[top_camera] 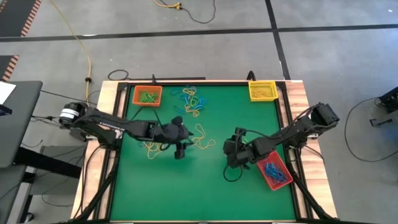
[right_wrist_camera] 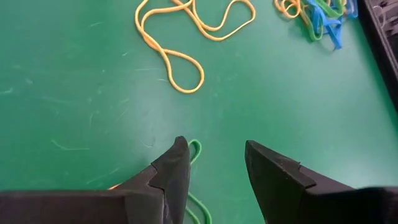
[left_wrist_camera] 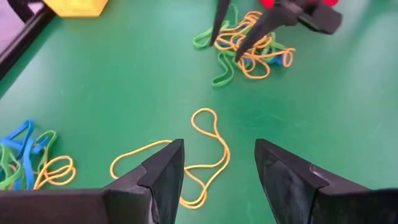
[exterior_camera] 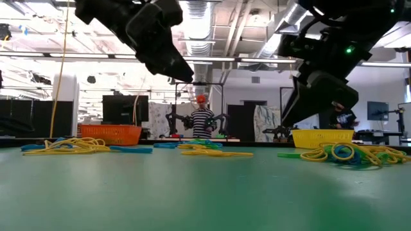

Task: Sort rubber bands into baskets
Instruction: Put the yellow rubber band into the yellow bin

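Yellow rubber band (left_wrist_camera: 205, 149): lies loose on the green bench (left_wrist_camera: 124, 93), just ahead of your left pincer (left_wrist_camera: 217, 165), released and empty. Straddle one strand, then clench. Right pincer (right_wrist_camera: 214, 165): released, green band (right_wrist_camera: 194, 149) beneath.

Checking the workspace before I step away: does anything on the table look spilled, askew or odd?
Only the red basket stands out: it sits slanted at the table's right edge, while the orange basket and yellow basket sit square. The loose rubber bands strewn on the green mat are simply unsorted.
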